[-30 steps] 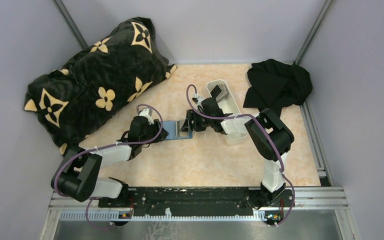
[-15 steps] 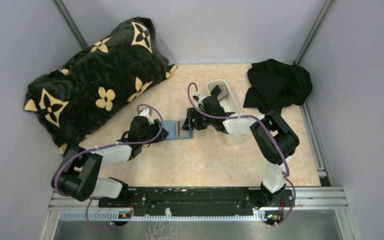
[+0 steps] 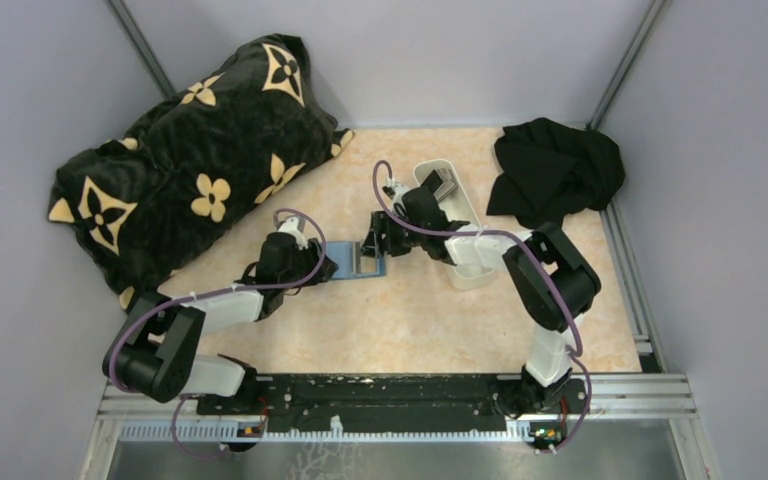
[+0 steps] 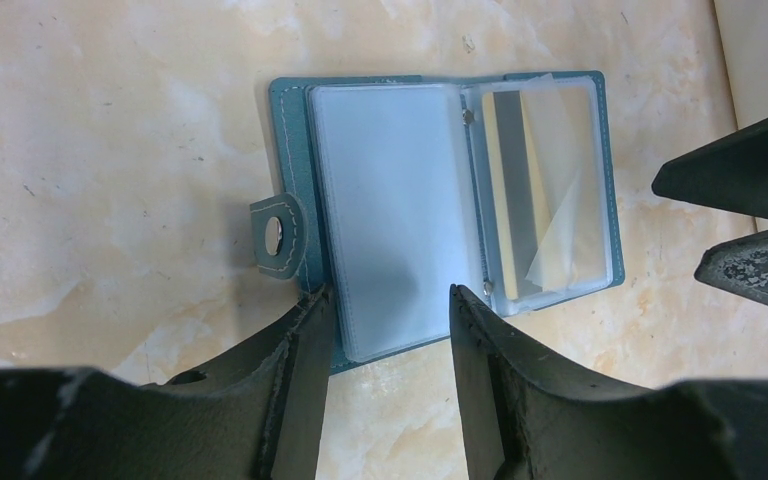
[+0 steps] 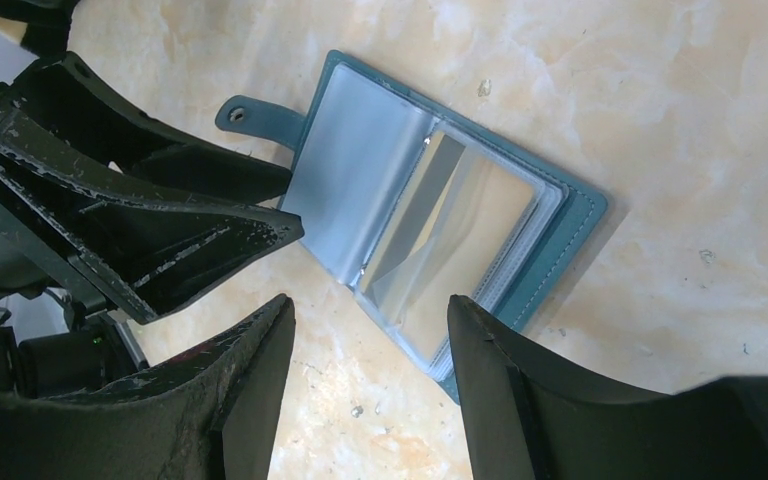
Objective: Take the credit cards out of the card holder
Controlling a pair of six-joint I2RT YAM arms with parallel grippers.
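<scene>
**Item:** card holder (image 4: 440,210), teal-blue, laid open and flat on the marbled table (image 4: 110,120). It is found at the centre of the left wrist view. In the overhead view it is also central, between the two grippers. Clear sleeves are exposed, and a snap tab (image 4: 278,236) projects at the left.

**Contents:** one credit card (image 4: 535,190), tan-gold faced, is seen inside the right-hand sleeve and is not yet drawn out. Further cards cannot be told.

**Left gripper** (image 4: 388,300): the fingers are spread and set at the lower edge of the holder's left half, with nothing pinched. Whether the holder is pressed down cannot be told.

**Right gripper** (image 5: 370,305): the fingers are spread wide and hung over the open holder, with nothing held.

**Adjacent:** white tray (image 3: 465,225), to the upper right of the holder.

**Risks, as judged:**
- The sleeve film may be pinched along with the card, so that the whole holder is dragged.
- The holder may slide or fold shut if it is not pinned down.
- The thin card may slip from the pads.

**Markings:** no writing or brand can be read on the holder or the card.
</scene>
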